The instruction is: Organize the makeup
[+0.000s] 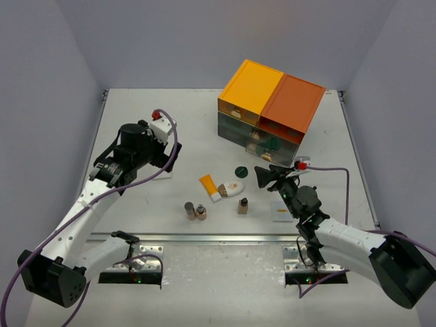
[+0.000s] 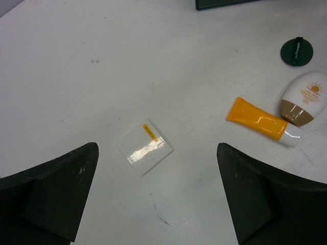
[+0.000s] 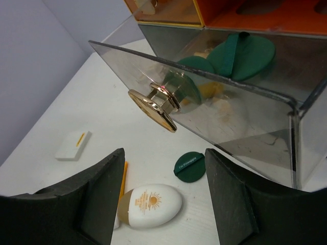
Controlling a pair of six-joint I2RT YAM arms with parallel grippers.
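The drawer chest (image 1: 271, 109) stands at the back of the table (image 1: 177, 116), just right of centre, one smoky clear drawer (image 3: 230, 117) pulled out, probably to receive makeup; green discs (image 3: 245, 51) already lie inside. The right gripper (image 3: 164, 151), jaws apart and empty, faces its gold knob (image 3: 153, 107). The left gripper (image 2: 157, 148), spread wide and empty, hangs over a flat white sachet (image 2: 146, 149). Mid-table the orange tube (image 1: 211, 186) lies slanted, white cap toward the near edge.

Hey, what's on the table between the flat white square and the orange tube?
Nothing. The left wrist view shows only bare table between the flat white square and the orange tube.
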